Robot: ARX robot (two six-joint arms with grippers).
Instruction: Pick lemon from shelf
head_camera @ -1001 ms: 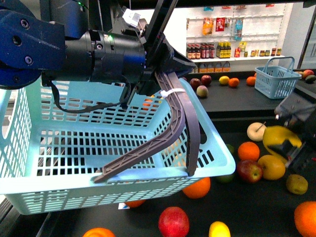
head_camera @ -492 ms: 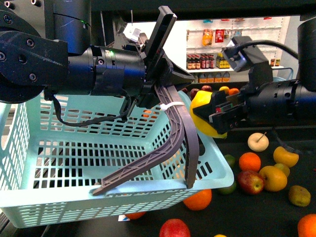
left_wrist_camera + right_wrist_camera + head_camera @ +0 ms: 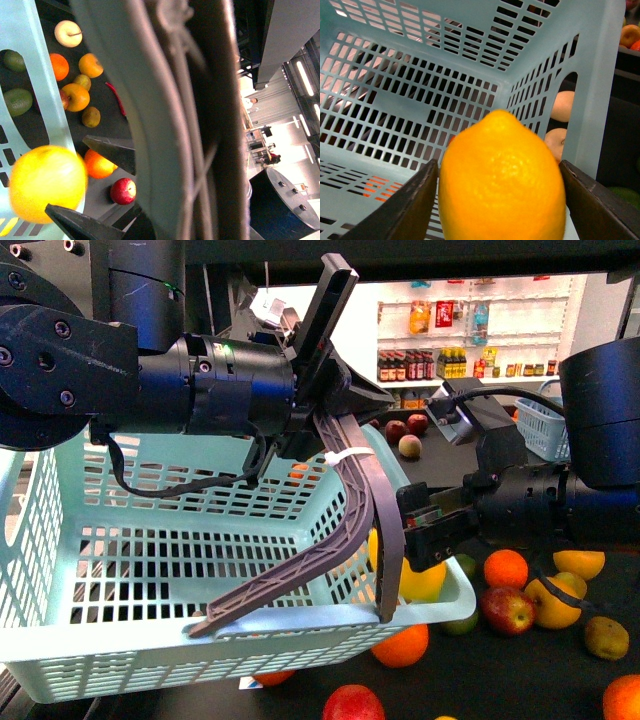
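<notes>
Black shelf (image 3: 530, 665) trays, strewn with apples (image 3: 507, 585) and oranges (image 3: 505, 568), lie below me. My right claw (image 3: 430, 535) is clamped on the lemon (image 3: 422, 578), a finger on either side. It holds the lemon at the basket's (image 3: 150, 645) right rim, near the front corner. Whether the lemon is inside the rim I cannot tell. My left claw (image 3: 325, 430) is closed on the handle (image 3: 362, 502), carrying the basket above the shelf.

Lemon (image 3: 425, 581) lower, at basket (image 3: 60, 645) rim
</notes>
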